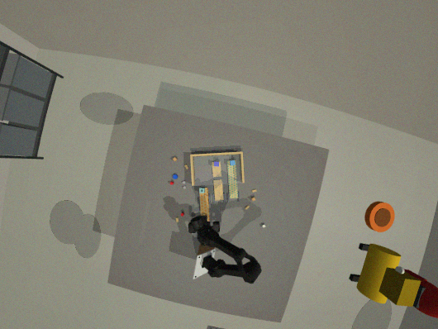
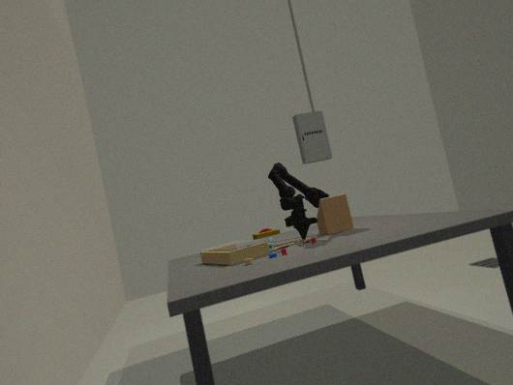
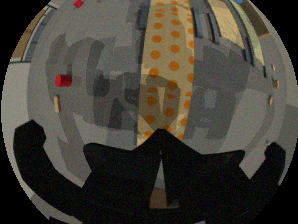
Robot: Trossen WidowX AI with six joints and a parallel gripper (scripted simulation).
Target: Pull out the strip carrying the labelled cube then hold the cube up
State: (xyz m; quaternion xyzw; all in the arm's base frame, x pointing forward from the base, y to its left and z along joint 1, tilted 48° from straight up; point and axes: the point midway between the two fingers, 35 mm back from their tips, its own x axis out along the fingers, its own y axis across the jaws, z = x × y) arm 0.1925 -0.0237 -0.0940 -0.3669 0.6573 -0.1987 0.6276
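The orange-dotted strip lies mostly out of the open side of the wooden frame. A teal cube with a small dark mark sits on its far end. The middle strip shows a break across it, with a purple cube at its far end. The right strip, green-patterned, looks unbroken and carries a light blue cube. My gripper is shut and empty, tips down at the dotted strip's near end; contact is unclear.
Red cylinders, a blue piece and small wooden bits lie left of the strips. More wooden bits and a white piece lie right. A brown block stands near the arm's base.
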